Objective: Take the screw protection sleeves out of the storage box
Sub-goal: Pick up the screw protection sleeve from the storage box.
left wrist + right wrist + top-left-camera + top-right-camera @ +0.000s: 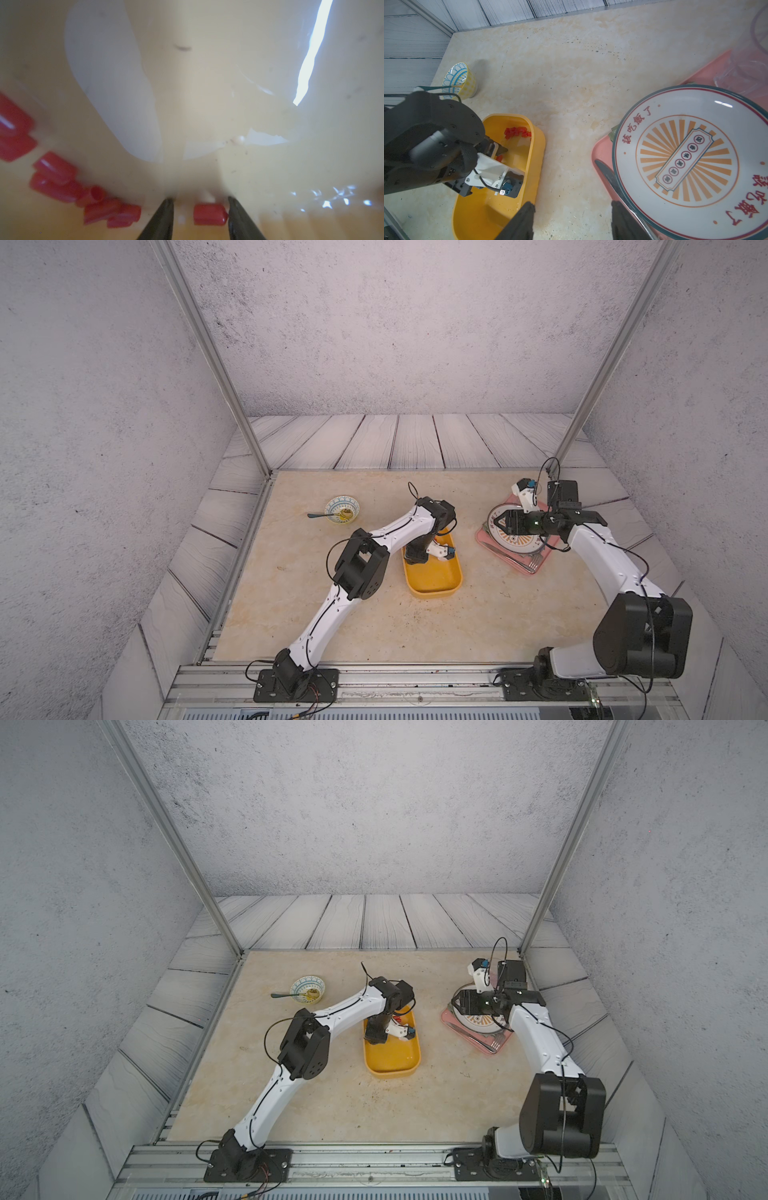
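Observation:
The storage box is a shallow yellow-orange tray in mid-table. My left gripper points down into the far half of the box, its jaws open close to the floor. One red screw protection sleeve lies between the fingers, touching one of them, with a gap to the other. Several more sleeves are piled against the box's far wall. My right gripper hovers open and empty above the plate's edge.
A patterned bowl with a spoon stands at the far left. On the right, a pink tray carries a printed plate, a knife and a fork. A clear cup stands at the tray's far end.

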{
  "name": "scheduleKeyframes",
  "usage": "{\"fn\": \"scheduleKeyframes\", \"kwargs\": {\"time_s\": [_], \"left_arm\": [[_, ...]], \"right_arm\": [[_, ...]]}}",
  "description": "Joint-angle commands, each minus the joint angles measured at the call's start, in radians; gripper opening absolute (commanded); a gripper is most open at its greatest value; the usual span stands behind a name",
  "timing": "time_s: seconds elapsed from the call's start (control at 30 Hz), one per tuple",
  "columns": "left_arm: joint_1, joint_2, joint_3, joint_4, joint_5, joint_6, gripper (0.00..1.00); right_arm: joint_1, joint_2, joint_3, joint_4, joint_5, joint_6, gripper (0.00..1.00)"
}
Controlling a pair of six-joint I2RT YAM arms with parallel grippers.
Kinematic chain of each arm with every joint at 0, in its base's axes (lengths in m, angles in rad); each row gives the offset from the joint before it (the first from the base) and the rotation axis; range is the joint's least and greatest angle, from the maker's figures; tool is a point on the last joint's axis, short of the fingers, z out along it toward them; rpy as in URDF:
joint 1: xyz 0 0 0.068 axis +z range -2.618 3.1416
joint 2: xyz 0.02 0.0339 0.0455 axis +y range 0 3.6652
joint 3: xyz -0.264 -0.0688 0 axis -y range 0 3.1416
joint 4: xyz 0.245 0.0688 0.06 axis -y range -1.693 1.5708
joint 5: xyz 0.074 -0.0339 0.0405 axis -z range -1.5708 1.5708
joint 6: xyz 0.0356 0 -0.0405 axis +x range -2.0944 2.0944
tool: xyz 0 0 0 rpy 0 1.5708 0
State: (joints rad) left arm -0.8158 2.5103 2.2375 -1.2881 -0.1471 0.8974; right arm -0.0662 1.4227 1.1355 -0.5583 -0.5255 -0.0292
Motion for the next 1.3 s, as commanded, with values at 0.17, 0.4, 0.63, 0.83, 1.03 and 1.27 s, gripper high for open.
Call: {"fn": "scheduleKeyframes", "kwargs": {"time_s": [0.17, 0.4, 0.63, 0.83, 1.03, 1.27], "left_arm": [[-0.005, 0.056, 0.021, -0.071, -0.023, 0.015, 0.40], [-0.005, 0.053, 0.039, -0.075, -0.019, 0.011, 0.31], [-0.004, 0.031, 0.057, -0.059, -0.006, 0.005, 0.26], [-0.006, 0.000, 0.064, -0.062, 0.012, -0.001, 0.25], [-0.006, -0.050, 0.079, -0.081, 0.053, -0.024, 0.25], [0.007, -0.121, 0.067, -0.118, 0.112, -0.055, 0.25]], "right_arm": [[-0.014, -0.018, -0.016, -0.011, -0.027, 0.005, 0.62], [-0.024, -0.017, -0.019, -0.011, -0.037, 0.003, 0.62], [-0.029, -0.016, -0.020, -0.008, -0.046, 0.002, 0.62], [-0.030, -0.013, -0.022, -0.007, -0.052, 0.003, 0.62], [-0.031, -0.013, -0.022, -0.007, -0.054, 0.002, 0.62], [-0.034, -0.015, -0.022, -0.007, -0.053, 0.001, 0.62]]}}
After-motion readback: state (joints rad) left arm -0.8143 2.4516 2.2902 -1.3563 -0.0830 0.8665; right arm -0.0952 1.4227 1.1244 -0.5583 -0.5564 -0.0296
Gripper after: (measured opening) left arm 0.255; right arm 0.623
